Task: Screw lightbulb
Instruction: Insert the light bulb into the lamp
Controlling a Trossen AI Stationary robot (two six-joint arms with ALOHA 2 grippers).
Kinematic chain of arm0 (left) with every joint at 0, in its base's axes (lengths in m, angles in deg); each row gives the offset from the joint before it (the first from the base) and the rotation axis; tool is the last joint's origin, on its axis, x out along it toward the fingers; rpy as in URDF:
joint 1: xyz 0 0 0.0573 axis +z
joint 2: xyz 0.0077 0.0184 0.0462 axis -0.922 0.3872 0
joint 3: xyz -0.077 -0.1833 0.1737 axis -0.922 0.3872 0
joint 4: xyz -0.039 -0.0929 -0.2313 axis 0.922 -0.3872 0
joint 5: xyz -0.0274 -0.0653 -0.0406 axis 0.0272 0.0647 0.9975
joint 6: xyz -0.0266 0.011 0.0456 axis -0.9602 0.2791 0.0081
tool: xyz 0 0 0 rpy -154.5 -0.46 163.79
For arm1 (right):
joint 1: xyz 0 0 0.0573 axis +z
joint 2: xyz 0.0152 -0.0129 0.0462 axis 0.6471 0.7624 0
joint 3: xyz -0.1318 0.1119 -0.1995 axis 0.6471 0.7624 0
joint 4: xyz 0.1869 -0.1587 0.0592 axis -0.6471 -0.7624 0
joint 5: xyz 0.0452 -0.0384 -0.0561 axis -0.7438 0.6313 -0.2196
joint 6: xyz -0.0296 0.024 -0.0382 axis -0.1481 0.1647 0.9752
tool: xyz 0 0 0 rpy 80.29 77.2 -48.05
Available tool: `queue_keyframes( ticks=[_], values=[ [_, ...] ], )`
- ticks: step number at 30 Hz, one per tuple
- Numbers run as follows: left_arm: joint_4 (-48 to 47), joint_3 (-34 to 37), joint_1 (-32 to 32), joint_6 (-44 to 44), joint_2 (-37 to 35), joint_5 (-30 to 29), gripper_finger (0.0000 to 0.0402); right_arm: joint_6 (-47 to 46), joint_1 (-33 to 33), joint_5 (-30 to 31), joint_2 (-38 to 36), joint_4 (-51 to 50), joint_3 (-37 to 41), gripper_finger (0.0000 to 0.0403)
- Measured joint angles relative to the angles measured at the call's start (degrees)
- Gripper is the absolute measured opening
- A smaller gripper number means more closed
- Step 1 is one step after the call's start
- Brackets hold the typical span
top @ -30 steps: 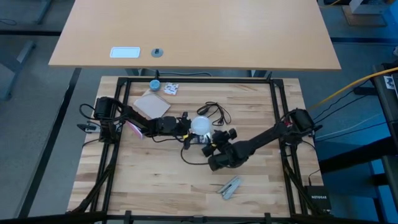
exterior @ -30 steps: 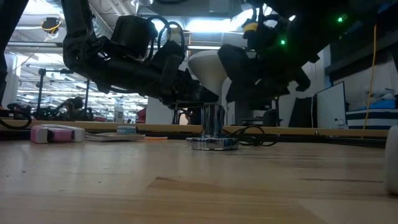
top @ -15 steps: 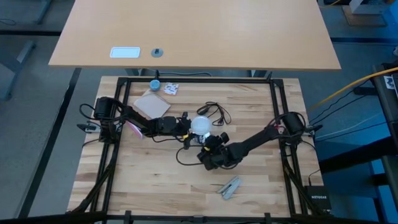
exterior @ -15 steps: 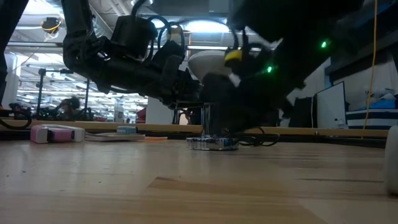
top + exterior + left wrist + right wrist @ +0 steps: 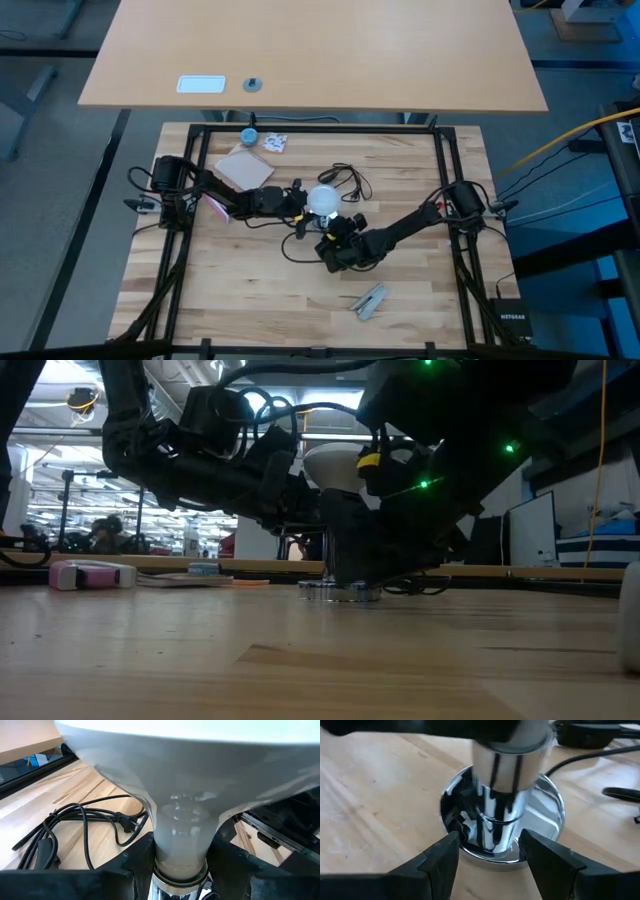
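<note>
The lightbulb (image 5: 182, 795) stands upright, neck down in a chrome socket (image 5: 502, 795) at mid-table, its axis vertical. The left gripper (image 5: 180, 862) clamps its neck; the right gripper (image 5: 487, 852), fingers apart, straddles the socket's base directly below.

Robotics lab workbench.
A black metal frame (image 5: 197, 180) rings the wooden table (image 5: 250, 280); ceiling lights, desks and monitors (image 5: 533, 525) fill the hall behind.
</note>
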Motion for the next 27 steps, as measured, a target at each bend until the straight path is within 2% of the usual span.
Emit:
queue_keyframes(
  ticks=[11,21,27],
  values=[
    [-0.13,0.00,-0.01,-0.01,0.00,0.01,0.0157,-11.67,-0.37,3.81,0.05,-9.41,0.18,0.0225],
    [-0.12,0.00,0.01,-0.03,0.00,0.16,0.0157,-9.71,0.31,8.00,-0.80,-9.36,0.66,0.0225],
    [-0.13,0.00,0.01,-0.03,0.00,0.19,0.0157,-6.20,2.20,7.67,-3.87,-7.77,0.55,0.0225]
  ],
)
